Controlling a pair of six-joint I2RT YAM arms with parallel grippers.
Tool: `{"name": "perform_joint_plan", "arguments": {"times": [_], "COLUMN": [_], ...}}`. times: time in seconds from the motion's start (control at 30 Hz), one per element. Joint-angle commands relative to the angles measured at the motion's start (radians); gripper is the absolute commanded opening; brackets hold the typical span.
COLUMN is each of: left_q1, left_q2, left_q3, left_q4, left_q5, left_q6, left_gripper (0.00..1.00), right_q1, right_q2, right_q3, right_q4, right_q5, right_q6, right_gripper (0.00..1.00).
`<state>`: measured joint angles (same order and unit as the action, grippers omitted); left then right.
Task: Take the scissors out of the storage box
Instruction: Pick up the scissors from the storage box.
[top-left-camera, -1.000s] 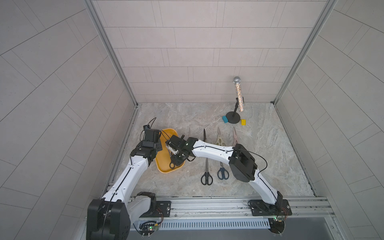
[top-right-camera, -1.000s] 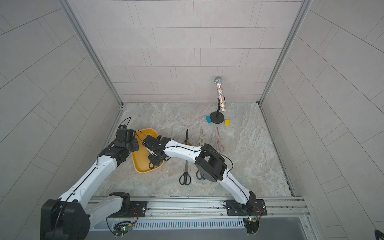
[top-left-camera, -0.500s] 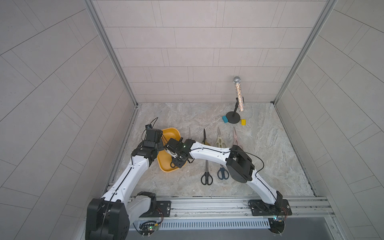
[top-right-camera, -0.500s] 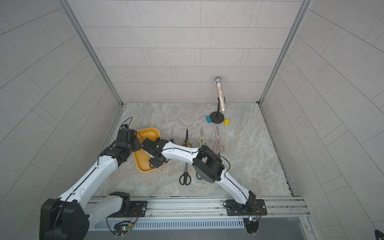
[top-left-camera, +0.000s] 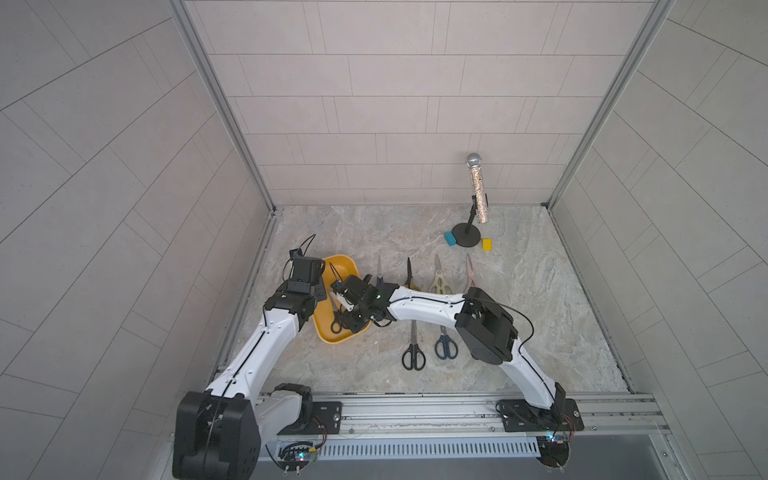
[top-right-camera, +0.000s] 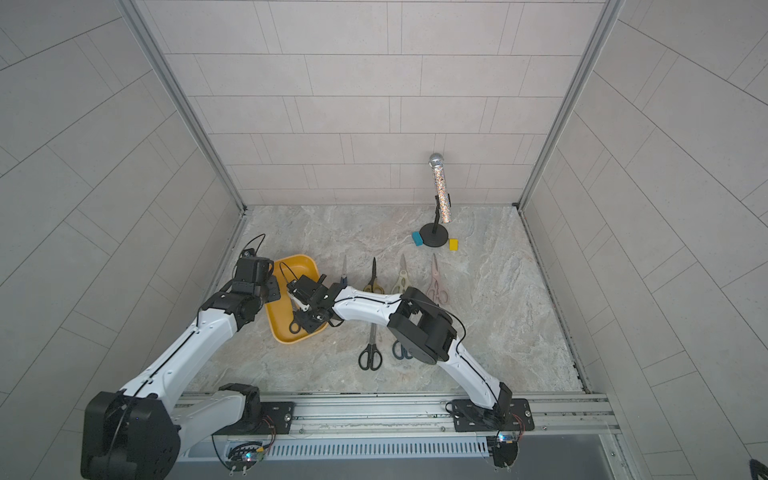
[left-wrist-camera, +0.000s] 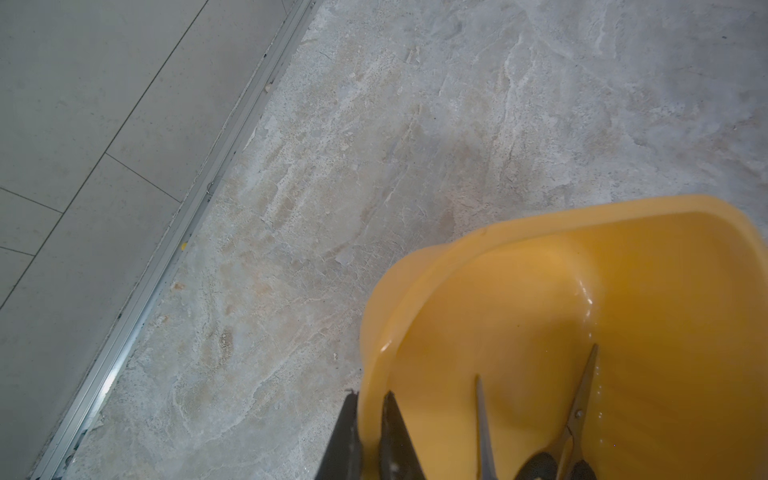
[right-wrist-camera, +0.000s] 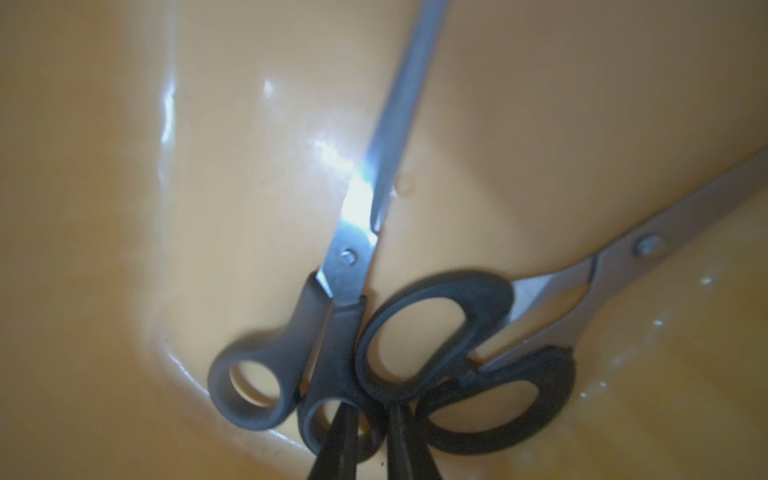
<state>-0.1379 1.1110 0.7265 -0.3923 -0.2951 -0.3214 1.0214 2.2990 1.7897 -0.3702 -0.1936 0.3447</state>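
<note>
Yellow storage box (top-left-camera: 347, 268): lower left of centre in both top views; left gripper (left-wrist-camera: 370, 399) clamped on its wall. Contents: 2 black-handled scissors (right-wrist-camera: 328, 328), handles overlapping, blades splayed. Status, right gripper (right-wrist-camera: 371, 419): closed, seemingly on 1 pair's handle loop. Outside: further scissors (top-left-camera: 413, 357) on table (top-left-camera: 540, 311), right of box.

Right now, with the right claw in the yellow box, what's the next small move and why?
Probably lift the right claw straight up: it looks shut on the black scissors by a handle, a second pair touches them, and the left claw pins the storage box rim.
</note>
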Motion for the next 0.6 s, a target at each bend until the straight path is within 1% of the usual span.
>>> {"name": "perform_joint_plan", "arguments": {"times": [0.0, 0.07, 0.23, 0.33, 0.57], "left_q1": [-0.001, -0.004, -0.005, -0.005, -0.007], "left_q2": [0.007, 0.007, 0.004, 0.003, 0.007], "left_q3": [0.007, 0.007, 0.007, 0.006, 0.004], "left_q4": [-0.043, -0.043, -0.042, -0.039, -0.036], "left_q5": [-0.008, -0.010, -0.016, -0.022, -0.037], "left_q6": [0.031, 0.031, 0.031, 0.032, 0.033], "left_gripper": [0.00, 0.00, 0.00, 0.00, 0.00], "right_q1": [-0.020, -0.020, -0.021, -0.022, -0.027], "right_q2": [0.056, 0.055, 0.015, -0.038, -0.155], "right_q3": [-0.059, -0.062, -0.082, -0.103, -0.157], "right_q4": [0.020, 0.022, 0.023, 0.019, 0.014], "right_q5": [0.031, 0.033, 0.043, 0.042, -0.007], "right_q6": [0.034, 0.036, 0.026, 0.019, 0.027], "right_gripper": [0.07, 0.00, 0.00, 0.00, 0.00]}}
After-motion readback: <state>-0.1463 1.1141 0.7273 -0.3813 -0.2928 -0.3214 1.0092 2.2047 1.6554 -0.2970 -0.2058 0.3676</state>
